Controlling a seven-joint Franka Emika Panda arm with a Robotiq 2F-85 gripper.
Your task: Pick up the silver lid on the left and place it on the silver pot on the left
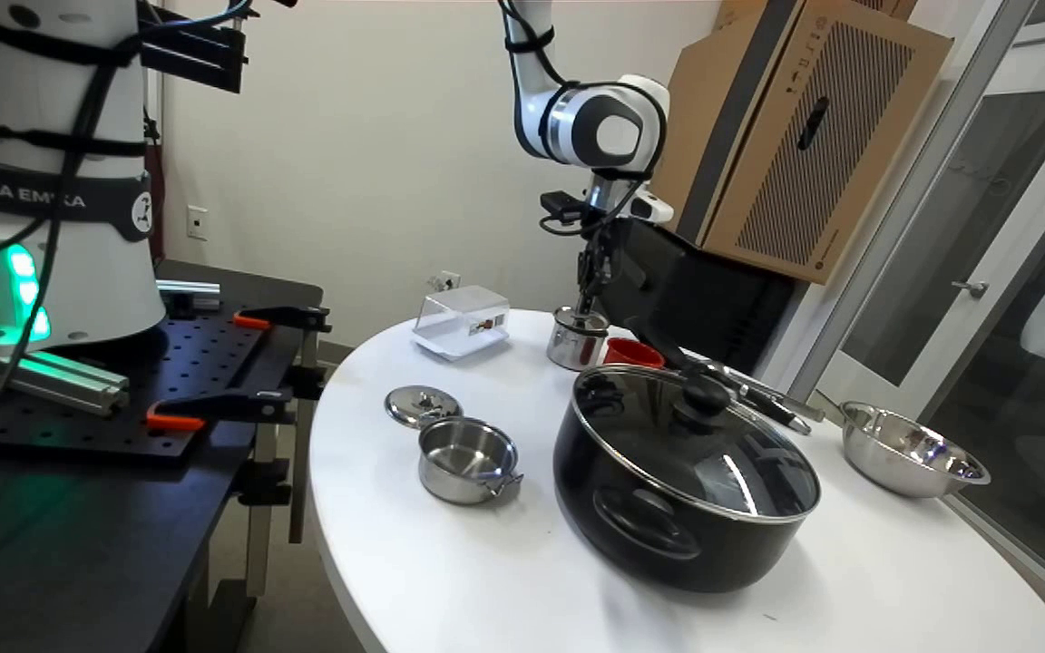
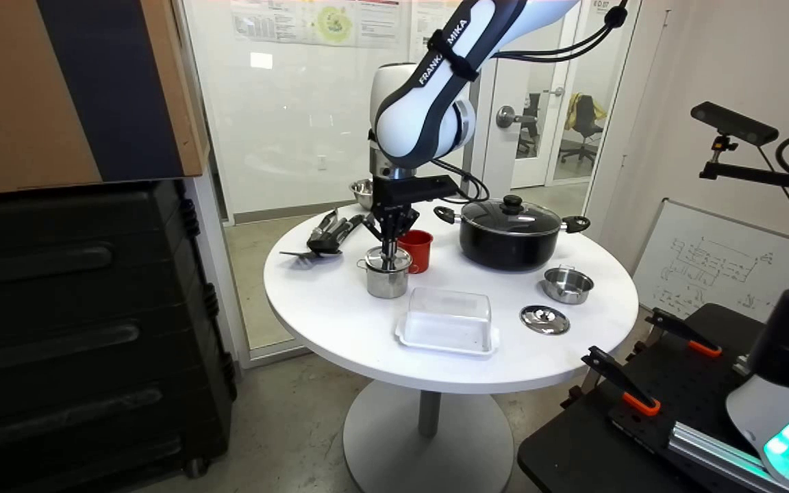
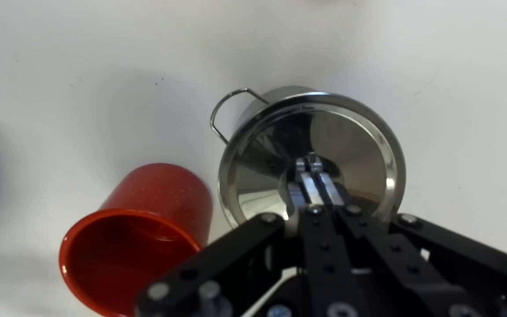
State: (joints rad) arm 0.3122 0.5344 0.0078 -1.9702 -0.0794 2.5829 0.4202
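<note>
- Silver lid (image 3: pixel 354 152), in the wrist view, is right under the fingers (image 3: pixel 313 189) of the gripper (image 3: pixel 310 166), which stand close together and hold it at its middle; the tips hide the knob. Beneath it shows a strip of the silver pot (image 3: pixel 282 91), the lid covering its mouth. Just beside, left of the fingers, is a red cup (image 3: pixel 170 193).
- In an exterior view, the fingers point straight down at the lid, and the pot stands upright on the table (image 2: pixel 340 318) below; whether the rim is seated, I cannot tell. Left of the fingers are kitchen tools (image 2: pixel 331 238). Right of the fingers are a clear box (image 2: pixel 448 318), nearer the camera, and, well apart, a black pot (image 2: pixel 512 250), a steel pot (image 2: pixel 568 289) and another silver lid (image 2: pixel 545 320).
- In an exterior view, the fingers are at the far side of the table, and the gap between them is too small to judge. The lid and pot are directly below, the red cup just right of them, and a steel bowl (image 1: pixel 890 462) well apart, farther right.
</note>
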